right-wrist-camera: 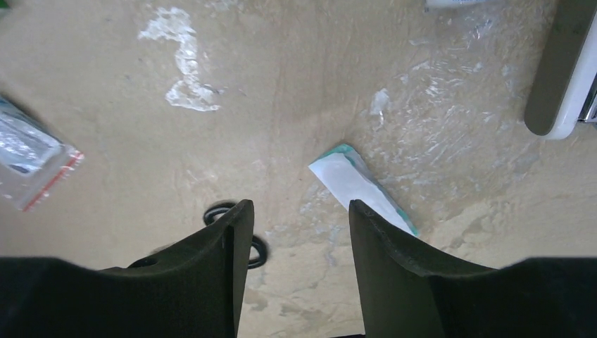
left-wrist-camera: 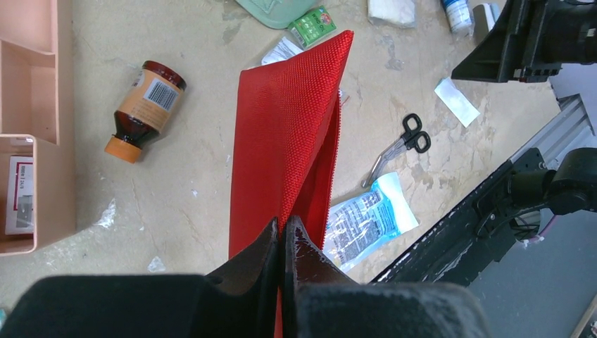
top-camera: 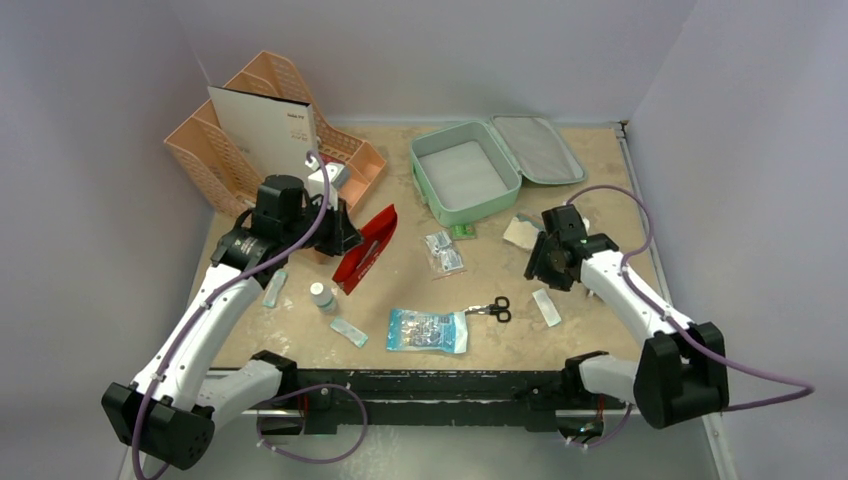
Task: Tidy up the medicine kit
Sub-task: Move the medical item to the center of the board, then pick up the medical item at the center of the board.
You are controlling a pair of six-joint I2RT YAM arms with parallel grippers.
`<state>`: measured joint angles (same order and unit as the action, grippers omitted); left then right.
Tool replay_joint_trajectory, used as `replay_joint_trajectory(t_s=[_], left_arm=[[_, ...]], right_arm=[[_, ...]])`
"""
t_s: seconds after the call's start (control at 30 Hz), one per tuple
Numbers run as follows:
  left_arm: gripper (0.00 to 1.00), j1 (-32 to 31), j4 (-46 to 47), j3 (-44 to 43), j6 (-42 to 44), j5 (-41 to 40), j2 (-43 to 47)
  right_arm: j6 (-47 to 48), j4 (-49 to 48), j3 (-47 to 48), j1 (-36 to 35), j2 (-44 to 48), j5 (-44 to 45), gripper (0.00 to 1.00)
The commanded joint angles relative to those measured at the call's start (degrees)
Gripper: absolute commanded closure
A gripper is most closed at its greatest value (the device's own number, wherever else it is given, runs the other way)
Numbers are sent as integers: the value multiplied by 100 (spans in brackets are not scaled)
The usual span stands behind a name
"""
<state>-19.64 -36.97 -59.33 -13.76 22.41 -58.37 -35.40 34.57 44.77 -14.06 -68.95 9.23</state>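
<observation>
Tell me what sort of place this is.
Probably a robot lab test booth: plain walls box in a scuffed table, two arms sit bolted to a rail, and supplies lie scattered by the open medicine kit.

Robot lab booth — blank white walls [top-camera: 420, 50], mounting rail [top-camera: 430, 385]

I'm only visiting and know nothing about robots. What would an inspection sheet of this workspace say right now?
Surface: beige table, stained and scuffed.
Job's things: medicine kit open at the back, tray looks empty.
Clutter: scissors, blue-white packet, sachets, white bottle, brown bottle on its side, peach organizer at back left.
Grippers: left gripper shut on one end of the red pouch; right gripper open, empty, above the table.
Cables: purple cables loop loosely off both arms.
Surroundings: plain pale walls on three sides; black rail at the near edge.
</observation>
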Motion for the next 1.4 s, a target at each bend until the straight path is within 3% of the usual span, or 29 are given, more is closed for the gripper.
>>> replay_joint_trajectory(t_s=[0.0,0.23,0.6,0.63,0.7,0.87,0.9,0.93,1.37], left_arm=[[100,-22,287,18,66,166,140],[100,-22,278,0,66,178,124],[100,-22,252,-17,84,108,97],[100,-21,252,-17,84,98,98],[100,-22,252,-17,84,96,106],[100,-22,252,-9,84,97,99],[100,-22,252,-8,83,106,98],[100,-22,252,-8,77,105,98],[100,-22,278,9,84,127,91]], right_arm=[[665,199,-32,158,-389,-23,46],[1184,16,44,519,-971,-496,57],[1404,52,270,865,-1713,-1079,58],[1569,63,288,865,-1790,-1125,69],[1589,51,310,871,-1893,-1130,77],[1589,-32,340,870,-1830,-1008,77],[1626,-62,347,870,-1755,-1086,81],[1649,-72,360,868,-1680,-1139,100],[1764,-521,246,864,-519,-1253,100]])
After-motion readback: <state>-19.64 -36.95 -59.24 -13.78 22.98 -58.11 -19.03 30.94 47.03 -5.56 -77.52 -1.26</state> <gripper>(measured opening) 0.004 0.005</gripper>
